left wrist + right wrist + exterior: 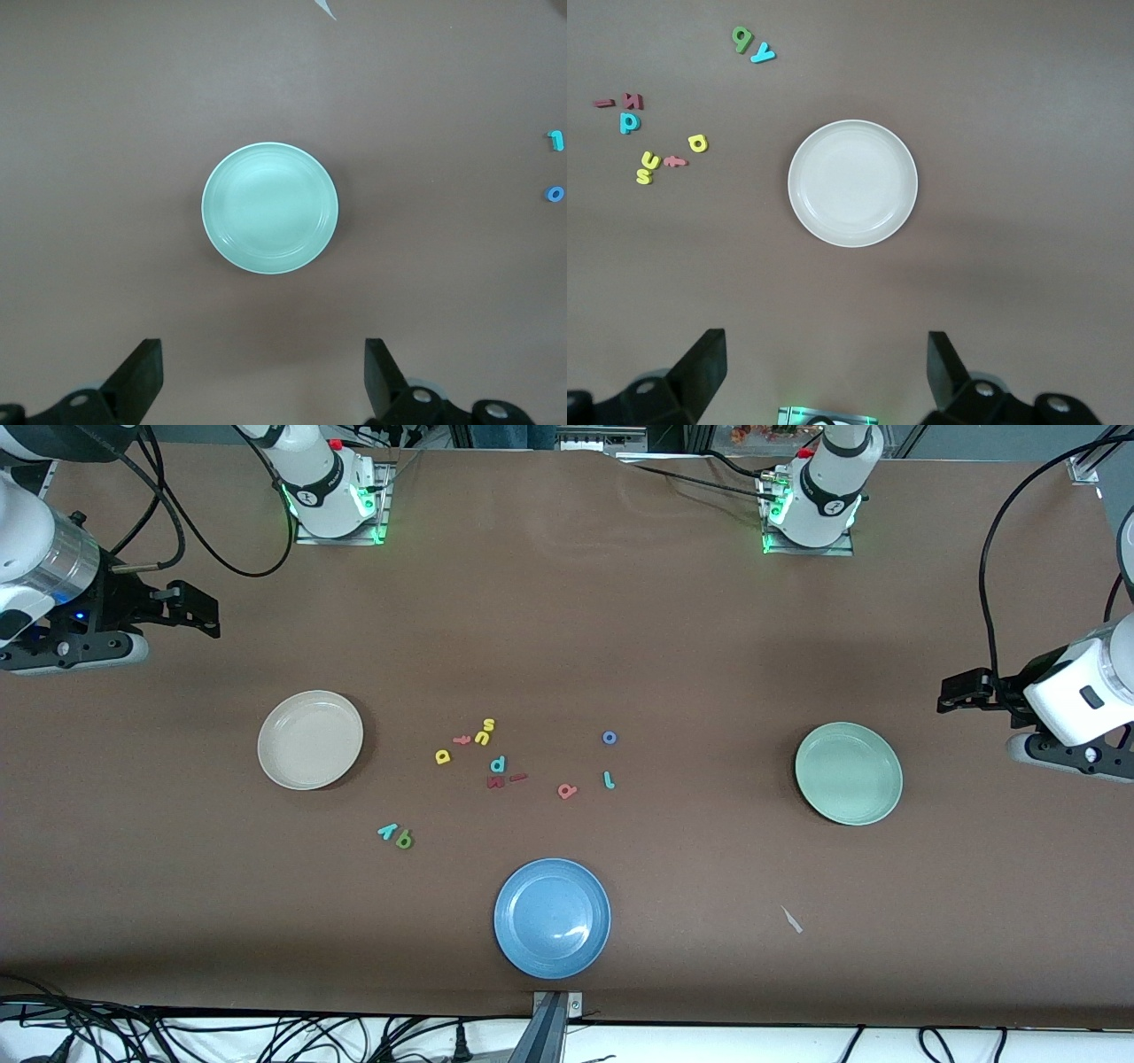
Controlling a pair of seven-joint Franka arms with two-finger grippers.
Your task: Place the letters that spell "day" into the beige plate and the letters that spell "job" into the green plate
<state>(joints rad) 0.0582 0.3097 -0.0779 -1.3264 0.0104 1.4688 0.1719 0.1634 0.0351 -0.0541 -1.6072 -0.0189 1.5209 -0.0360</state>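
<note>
— Three plates sit on the brown tabletop point(567, 602): where are they?
— The beige plate point(310, 740) lies toward the right arm's end, the green plate point(849, 773) toward the left arm's end, and a blue plate point(552, 918) lies between them, nearest the front camera. None of them holds a letter.

— And the letters for "day"?
— The yellow "a" point(443, 756) lies near the beige plate, beside a pink-red "t" point(462, 740) and two yellow letters point(485, 732). The light teal "y" point(387, 832) and a green letter lie close together, nearer the front camera than the beige plate.

— The letters for "job"?
— The blue "o" point(609, 737), the teal "j" point(609, 779) and the salmon-red "b" point(567, 790) lie in the middle of the tabletop, well apart from the green plate. A teal "d" point(498, 763) and a dark red "m" point(495, 782) with a small red bar point(518, 778) lie between the two groups.

— What about the arms?
— The left gripper point(263, 376) hangs over the tabletop's end beside the green plate, its fingers point(142, 376) spread wide and grasping nothing. The right gripper point(826, 376) hangs over the other end near the beige plate, its fingers point(707, 370) likewise released. A small pale scrap point(791, 919) lies nearer the front camera than the green plate.
</note>
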